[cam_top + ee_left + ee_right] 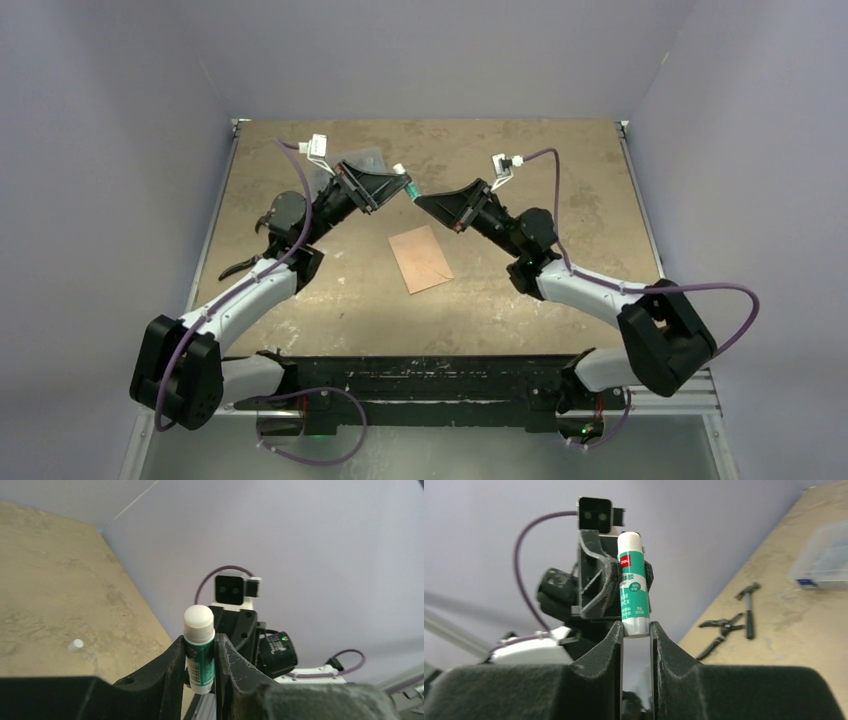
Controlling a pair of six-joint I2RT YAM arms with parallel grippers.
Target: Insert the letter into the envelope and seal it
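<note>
A salmon-pink envelope [420, 258] lies flat at the middle of the table, nothing touching it. The letter is not in view. Above and behind it the two grippers meet tip to tip on a green and white glue stick [410, 187]. My left gripper [200, 645] is shut on the stick's green body [201, 660], whose white end pokes out past the fingers. My right gripper [636, 629] faces it, its fingertips pressed on either side of the white base of the glue stick [632, 580].
A clear plastic box [824, 555] sits at the far left of the table, partly behind the left arm. A hammer [749, 607] and pliers [719, 632] lie near it. A small white cap-like piece [76, 645] rests on the table surface.
</note>
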